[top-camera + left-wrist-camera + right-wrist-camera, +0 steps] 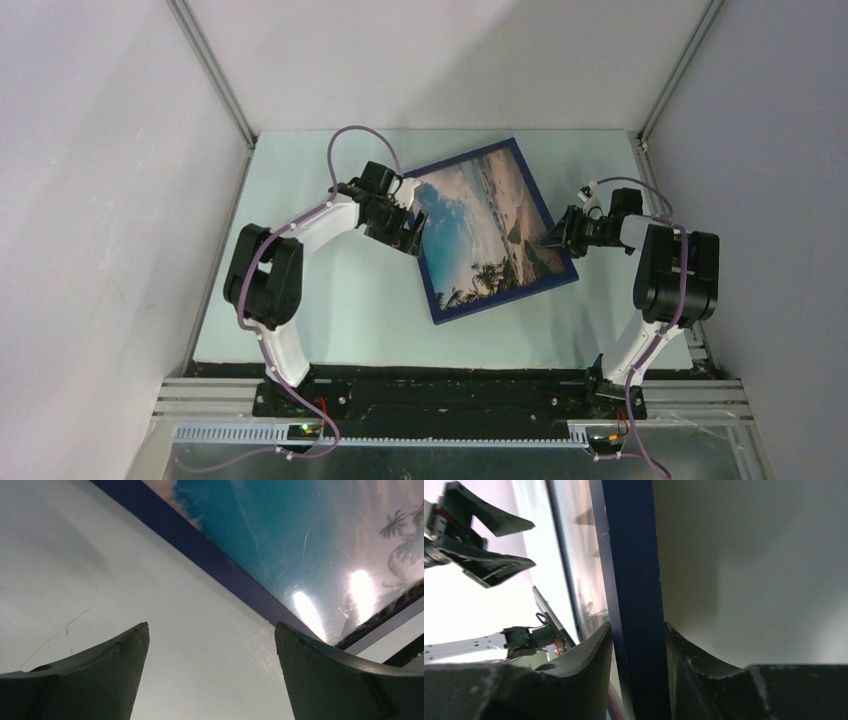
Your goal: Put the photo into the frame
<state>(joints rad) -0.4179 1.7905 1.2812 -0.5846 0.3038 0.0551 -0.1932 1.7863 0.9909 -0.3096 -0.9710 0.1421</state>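
**Seemingly seated: beach photo inside its blue frame, right jaws straddling a rail**

Overhead view: the photo lies face up inside the dark blue frame, askew on the pale tabletop, nearer its far edge than its near one. The left gripper sits at the frame's left rail, the right gripper at the right rail. Plain grey-white walls close in three sides, with metal posts at the far corners.

Left wrist view: the left gripper is spread wide and holds nothing. It hangs over bare tabletop just beside the frame and the glossy photo.

Right wrist view: the right gripper has narrow jaws on either side of the frame rail. I cannot tell whether they press on it.

My advice is to part those jaws fully before lifting, so the rail is not dragged and the print stays seated.
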